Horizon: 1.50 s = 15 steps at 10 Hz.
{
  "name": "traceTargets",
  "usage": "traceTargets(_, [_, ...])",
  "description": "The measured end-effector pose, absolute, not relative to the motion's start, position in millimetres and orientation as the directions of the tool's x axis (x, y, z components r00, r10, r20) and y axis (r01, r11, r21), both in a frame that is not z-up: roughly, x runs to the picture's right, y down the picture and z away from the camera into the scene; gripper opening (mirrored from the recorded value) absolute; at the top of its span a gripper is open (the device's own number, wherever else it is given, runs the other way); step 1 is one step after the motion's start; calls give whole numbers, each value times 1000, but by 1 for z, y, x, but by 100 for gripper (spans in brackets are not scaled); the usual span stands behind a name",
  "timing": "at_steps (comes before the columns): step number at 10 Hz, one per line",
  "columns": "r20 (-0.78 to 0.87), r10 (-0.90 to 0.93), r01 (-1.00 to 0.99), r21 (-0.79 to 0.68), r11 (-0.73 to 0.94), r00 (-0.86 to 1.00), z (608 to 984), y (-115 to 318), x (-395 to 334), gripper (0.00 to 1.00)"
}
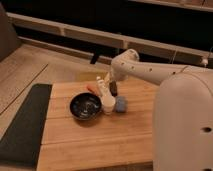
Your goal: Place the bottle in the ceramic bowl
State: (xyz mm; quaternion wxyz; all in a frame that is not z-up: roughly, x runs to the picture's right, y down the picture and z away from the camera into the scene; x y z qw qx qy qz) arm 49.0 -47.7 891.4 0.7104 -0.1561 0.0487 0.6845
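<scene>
Claw [111, 88] hangs well above the far middle of the desk [100, 142], at the end of a white arm [145, 71] that reaches in from the right. It sits right against the bottle [102, 86]. Whether it grips the bottle or only stands beside it, I cannot tell.

Nearest on the right, the robot's big white body [182, 125] fills the corner and covers that end of the desk. The desk itself is pale wooden planks. A dark mat [22, 125] lies along its left side, running from the near edge toward the back.

Farther in, about mid-desk, sits the ceramic bowl [84, 107], round, shallow and glossy black, with a faint sheen inside. Just to its right stands a short cream cup [108, 106], close to the bowl's rim. A blue-grey pad [120, 104] lies just beside the cup on its right.

Behind the cup and the bowl's far right rim is the bottle, slim and whitish, roughly upright, outside the bowl. I cannot tell whether it rests on the wood or is lifted off it. A small orange thing [91, 88] lies just left of it. A yellowish patch [86, 76] shows at the desk's far edge.

Beyond the desk, pale rails [75, 32] run across a dark background.
</scene>
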Motion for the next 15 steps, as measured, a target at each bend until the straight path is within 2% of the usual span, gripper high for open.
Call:
traceTargets(3, [-293, 950, -980, -195, 49, 106, 921, -46, 33, 65])
traceTargets(9, [-419, 885, -951, -300, 77, 204, 977, -2, -4, 64])
traceTargets(10, [-429, 874, -947, -305, 98, 228, 983, 2, -7, 59])
traceTargets(15, [-389, 884, -947, -282, 153, 259, 993, -18, 0, 4])
